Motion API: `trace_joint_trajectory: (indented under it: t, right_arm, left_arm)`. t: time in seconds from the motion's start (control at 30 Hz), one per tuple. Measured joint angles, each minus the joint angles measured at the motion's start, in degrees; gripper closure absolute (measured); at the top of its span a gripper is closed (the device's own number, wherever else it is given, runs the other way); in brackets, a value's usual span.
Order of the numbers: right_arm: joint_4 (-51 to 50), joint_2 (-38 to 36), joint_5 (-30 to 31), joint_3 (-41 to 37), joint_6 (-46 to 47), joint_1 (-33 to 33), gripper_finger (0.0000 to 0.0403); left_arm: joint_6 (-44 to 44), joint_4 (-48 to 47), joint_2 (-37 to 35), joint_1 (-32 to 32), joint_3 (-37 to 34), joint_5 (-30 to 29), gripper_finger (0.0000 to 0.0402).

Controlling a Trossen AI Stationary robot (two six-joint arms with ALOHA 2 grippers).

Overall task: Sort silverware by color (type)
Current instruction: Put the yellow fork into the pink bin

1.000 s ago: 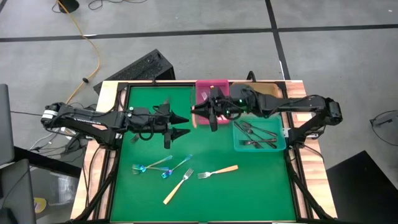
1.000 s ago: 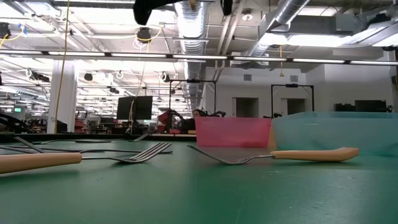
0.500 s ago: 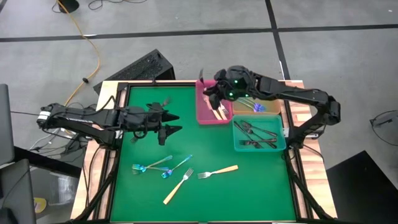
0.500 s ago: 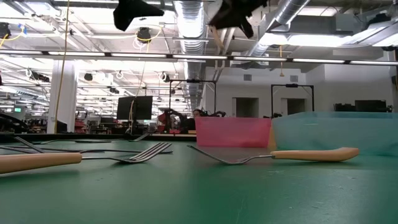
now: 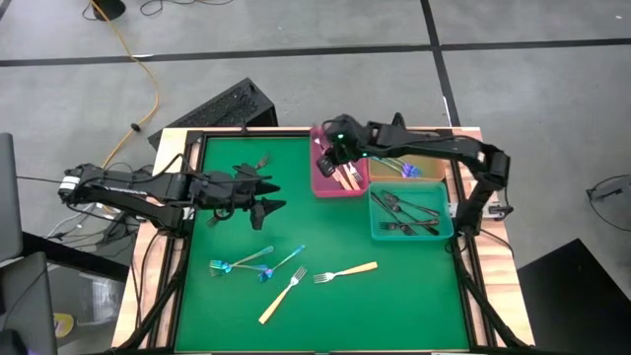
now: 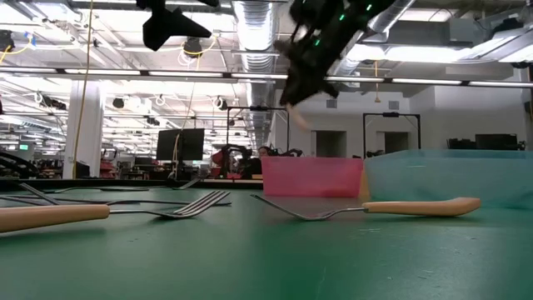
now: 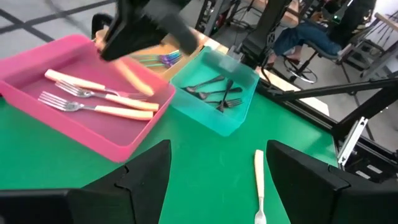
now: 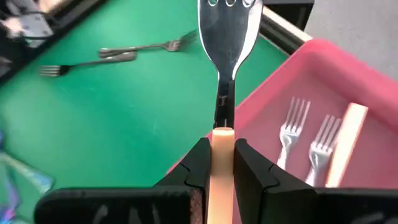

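Our right gripper [image 8: 217, 163] is clamped on a tan-handled fork [image 8: 227, 37], fingers [image 8: 194, 163] pinching the handle on both sides, tines pointing away from the wrist. In the high view that gripper [image 5: 330, 156] sits over the pink bin [image 5: 319, 187] at the far middle of the green mat [image 5: 325, 316]. The held fork hangs above the bin's left edge. The pink bin [image 8: 348, 59] already holds three tan-handled forks [image 8: 329, 146] lying side by side.

Our left gripper [image 7: 214, 165] is spread wide with nothing between the fingers [image 7: 146, 171]. In the high view it [image 5: 268, 195] hovers over the mat's left half, aimed toward the bins.

Just beside the pink bin sits a tan bin [image 5: 434, 162] with shiny blue forks [image 5: 406, 168] in it. In front of that is a teal bin [image 5: 412, 233] holding black forks [image 5: 406, 212].

Loose on the mat:
- two black forks [image 5: 258, 162] near the far edge, just behind the left gripper
- blue forks [image 5: 258, 266] in a small cluster near the front left
- two tan-handled forks, one [image 5: 281, 296] angled beside the blue cluster and the other [image 5: 347, 272] lying flat to its right

We see a seated person [image 7: 311, 31] in the room beyond the table in the left wrist view.
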Motion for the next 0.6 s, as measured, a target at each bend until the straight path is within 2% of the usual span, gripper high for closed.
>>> trace_joint_trajectory:
  t: [0.27,0.6]
  right_arm:
    - [-0.12,7.55,-0.41,-0.02,1.78,-1.56,0.0335]
    - [-1.08,11.05,-0.63,-0.02,4.10,-3.78,0.0335]
  left_arm:
    - [-1.63,-2.93,0.00,0.00,0.00,-0.09,0.0154]
    - [-1.81,-3.93,0.02,0.00,0.00,-0.22,0.0154]
